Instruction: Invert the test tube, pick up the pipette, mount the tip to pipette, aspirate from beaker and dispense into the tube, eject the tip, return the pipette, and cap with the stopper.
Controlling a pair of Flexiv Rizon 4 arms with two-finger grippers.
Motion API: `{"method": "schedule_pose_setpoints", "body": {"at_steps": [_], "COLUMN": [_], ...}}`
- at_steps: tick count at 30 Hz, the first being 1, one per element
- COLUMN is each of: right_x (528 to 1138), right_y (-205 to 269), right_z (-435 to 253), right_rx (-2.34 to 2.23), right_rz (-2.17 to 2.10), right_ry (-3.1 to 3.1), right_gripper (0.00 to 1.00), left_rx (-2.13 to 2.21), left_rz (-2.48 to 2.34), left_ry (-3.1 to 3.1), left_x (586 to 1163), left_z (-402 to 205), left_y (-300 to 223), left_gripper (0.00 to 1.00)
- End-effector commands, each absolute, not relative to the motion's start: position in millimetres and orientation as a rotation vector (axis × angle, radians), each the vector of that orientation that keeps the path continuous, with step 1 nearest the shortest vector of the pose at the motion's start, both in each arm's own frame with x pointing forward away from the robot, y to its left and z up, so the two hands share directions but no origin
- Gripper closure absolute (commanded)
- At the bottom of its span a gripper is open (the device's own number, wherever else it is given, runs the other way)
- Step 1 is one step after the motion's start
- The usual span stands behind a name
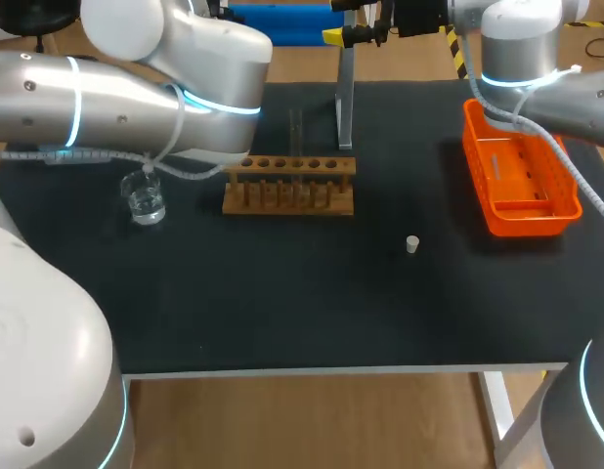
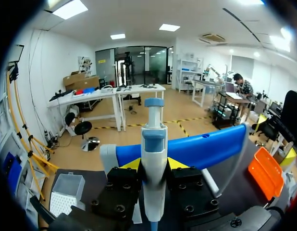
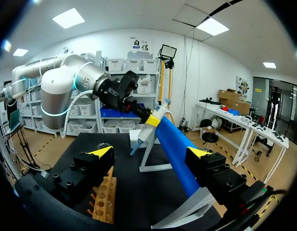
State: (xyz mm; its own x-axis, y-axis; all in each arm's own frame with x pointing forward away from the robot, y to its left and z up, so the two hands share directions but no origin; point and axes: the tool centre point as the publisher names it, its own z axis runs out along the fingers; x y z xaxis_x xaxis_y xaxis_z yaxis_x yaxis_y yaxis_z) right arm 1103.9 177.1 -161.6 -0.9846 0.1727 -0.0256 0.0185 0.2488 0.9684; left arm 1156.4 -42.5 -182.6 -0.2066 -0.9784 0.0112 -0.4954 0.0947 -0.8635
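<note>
Left arm (image 1: pixel 136 107) and right arm (image 1: pixel 522 39) — silver-white, cyan-lit rings, pale cables; left hand (image 2: pixel 153 163) and right hand (image 3: pixel 151 154) black, screw-studded, yellow-tipped.

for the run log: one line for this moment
left tool shut on pipette | right tool open, empty | stopper on table

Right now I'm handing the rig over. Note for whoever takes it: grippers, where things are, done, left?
Left gripper: shut on the pipette, at the stand's blue holder.
Right gripper: open, empty, above the table's far edge, near the middle.
Test tube stands in the wooden rack. The beaker is left of the rack, the stopper lies loose in front of it to the right, and the tip box is near the stand.
Done: pipette gripped, tip used and ejected. Cannot tell whether the tube was inverted.
Left: return pipette, cap.
</note>
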Motion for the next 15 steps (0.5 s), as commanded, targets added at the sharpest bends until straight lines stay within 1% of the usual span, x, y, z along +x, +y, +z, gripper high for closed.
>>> {"method": "schedule_pose_setpoints", "body": {"at_steps": [1, 15], "right_x": [1105, 1105], "right_y": [176, 176], "right_z": [-161, -161], "right_rx": [0.180, 0.180], "right_rz": [1.841, 1.841], "right_ry": [2.387, 2.387], "right_gripper": [0.00, 0.00], "left_rx": [-1.480, -1.526], "left_rz": [-0.986, -0.939], "left_ry": [1.799, 1.833], "left_x": [1160, 1159], "left_z": [-182, -192], "left_y": [-46, -50], "left_gripper": [1.00, 1.00]}}
